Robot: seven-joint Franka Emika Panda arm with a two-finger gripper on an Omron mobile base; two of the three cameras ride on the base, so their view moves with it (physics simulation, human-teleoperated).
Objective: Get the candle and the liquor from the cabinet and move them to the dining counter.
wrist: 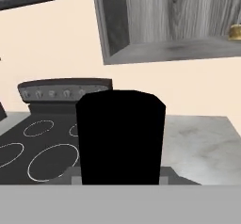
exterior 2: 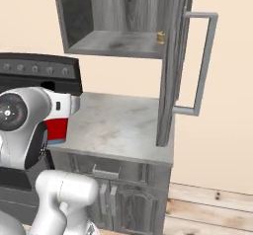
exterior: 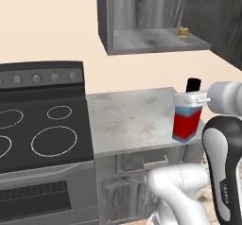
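My gripper (exterior: 191, 98) is shut on the liquor (exterior: 185, 123), a squat bottle with a red body, light blue shoulder and black cap. It hangs upright in front of a small marbled worktop (exterior: 132, 117). In the right base view the liquor's red side (exterior 2: 57, 126) peeks from behind my hand. Its black cap (wrist: 120, 138) stands between the fingertips (wrist: 71, 176) in the hand view. The candle (exterior: 183, 31), small and golden, sits on the right of the open cabinet's shelf (exterior: 146, 40), above and behind the gripper. The dining counter is out of view.
A black stove (exterior: 42, 134) with ring burners adjoins the worktop on the left. The cabinet door (exterior 2: 170, 66) stands open toward me with its bar handle (exterior 2: 202, 63) sticking out. Grey base cabinets (exterior 2: 118, 189) lie below, and wooden floor (exterior 2: 207, 204) to the right.
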